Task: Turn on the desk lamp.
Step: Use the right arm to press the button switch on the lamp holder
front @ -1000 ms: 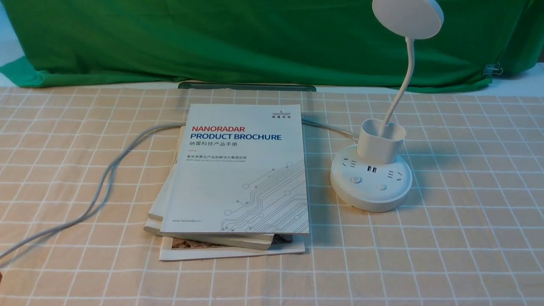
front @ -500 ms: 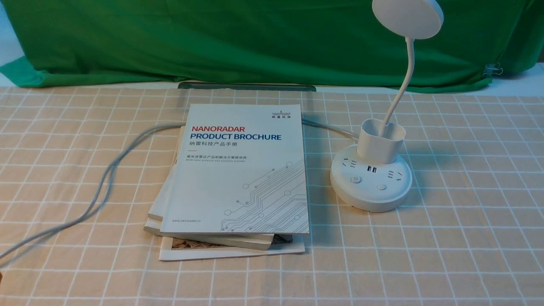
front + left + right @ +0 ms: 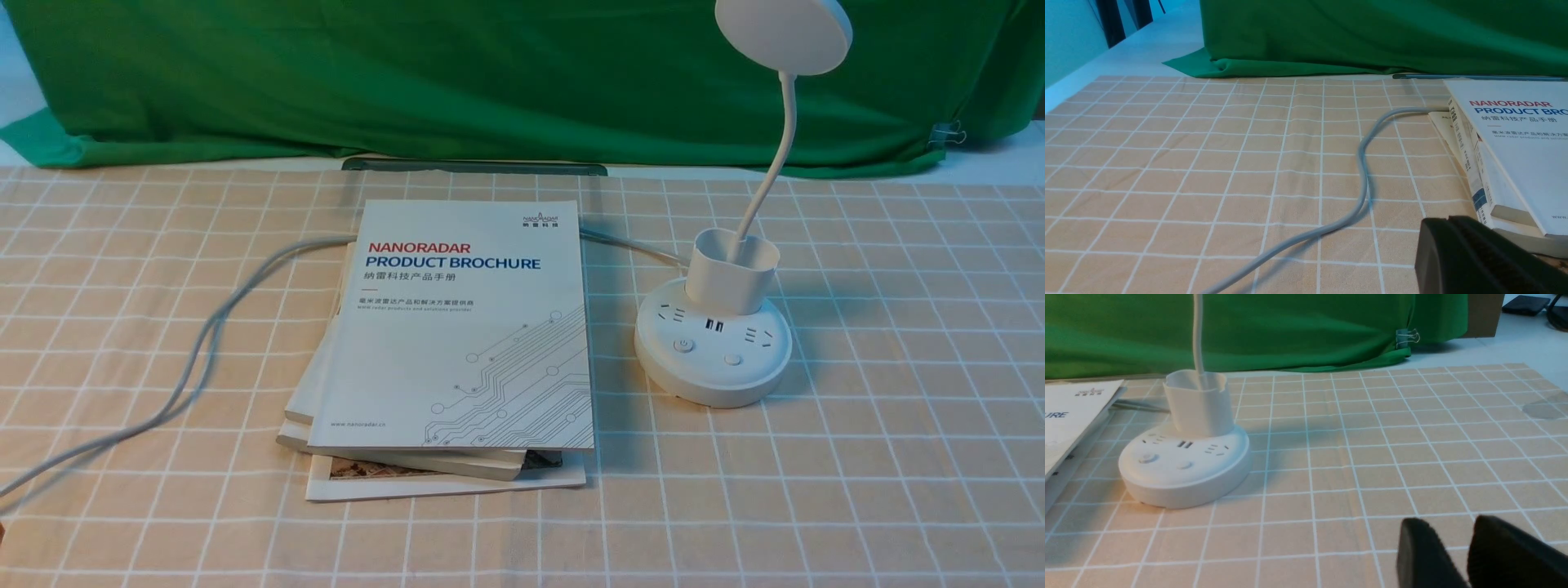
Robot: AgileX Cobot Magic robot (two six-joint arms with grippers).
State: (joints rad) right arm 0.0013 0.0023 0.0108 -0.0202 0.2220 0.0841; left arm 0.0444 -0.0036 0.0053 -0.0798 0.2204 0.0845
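front: white plastic disc-headed desk lamp (image 3: 713,343) on checked counter (image 3: 898,425), just right of white brochure stack (image 3: 465,327); buttons (image 3: 683,345) face robot, likely reachable | left wrist: left tool (image 3: 1451,228) looks pressed together, beside stack | right wrist: right tool (image 3: 1455,535) slightly spread, empty; desk lamp between it and stack

We're seeing the desk lamp (image 3: 729,278) standing on the tablecloth (image 3: 898,408), R of centre, its head reaching up at the rear. Just L of it, not touching, a stack of brochures (image 3: 465,327) is lying flat, approx. mid-table. A cable (image 3: 204,343) is coming out at the stack's L side & running to the front-L. A backdrop cloth (image 3: 490,73) is hanging behind everything, w/ a flat bar (image 3: 473,166) lying at its foot, directly behind the stack.
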